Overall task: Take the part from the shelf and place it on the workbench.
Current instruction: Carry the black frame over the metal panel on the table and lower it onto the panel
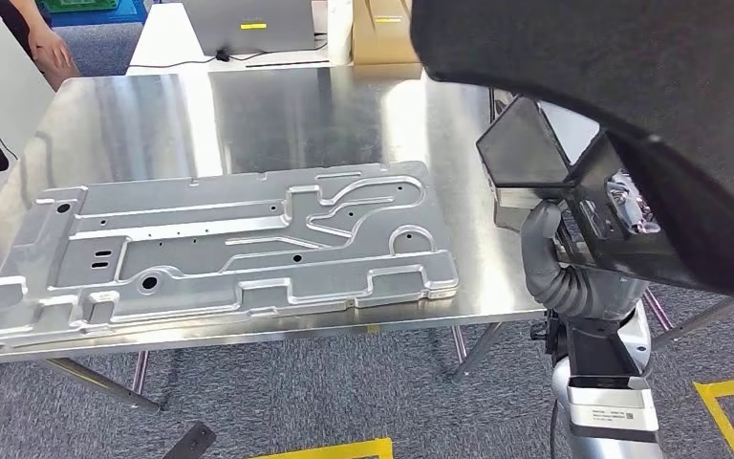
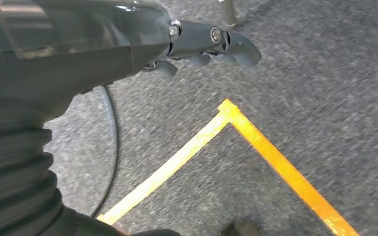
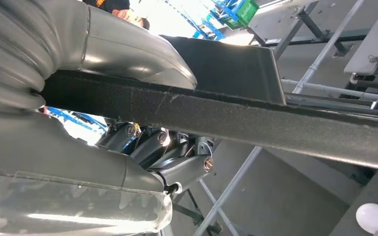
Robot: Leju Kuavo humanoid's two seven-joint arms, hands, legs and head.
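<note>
Only one of the two hands is at work. The right hand point(image 1: 559, 244) is raised just off the workbench's point(image 1: 277, 115) near right corner and grips the part point(image 1: 631, 86) — a large black piece with a flat, felt-like face that rises from the hand up and across the head view; in the right wrist view the thick thumb point(image 3: 128, 46) lies over one face of the part's edge point(image 3: 256, 115) and the darker fingers point(image 3: 177, 155) curl under the other, so the part is clamped between them and held clear of the bench top. Well to the left of that hand a big stamped metal panel point(image 1: 220, 249) lies flat on the workbench. The left hand point(image 2: 197, 46) hangs over grey carpet point(image 2: 325, 64) marked with yellow tape point(image 2: 256, 142) — it holds nothing, its fingers loosely bent and slightly apart. Far beyond the bench a person's arm point(image 1: 48, 38) shows.
</note>
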